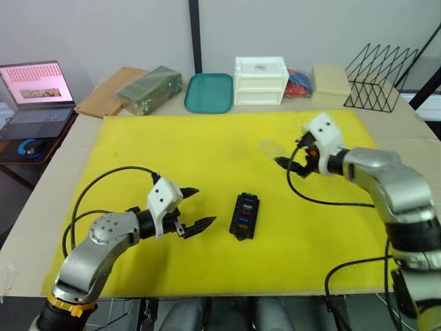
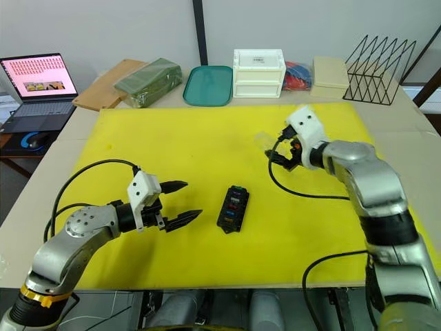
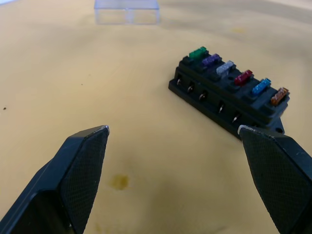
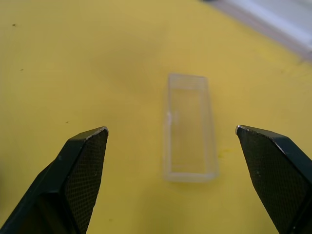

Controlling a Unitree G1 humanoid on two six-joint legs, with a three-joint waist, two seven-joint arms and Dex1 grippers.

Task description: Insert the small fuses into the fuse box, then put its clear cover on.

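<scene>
Already the fuse half looks finished: the fuse box (image 3: 228, 100) sits near the middle of the yellow mat (image 1: 207, 148) with six small fuses (image 3: 238, 78) seated in one row, green through orange. What's left, I'd say, is the clear cover (image 4: 190, 127), lying bare on the mat well apart from the box, toward the far right. The right gripper (image 4: 171, 141) hangs over it, fingers spread wide, holding nothing. The left gripper (image 1: 191, 208) rests just beside the box, also spread and empty. From the head views the cover is a faint smudge; the right wrist view shows its hollow rectangular shape plainly, and the left wrist view alone lets me count the fuses.
</scene>
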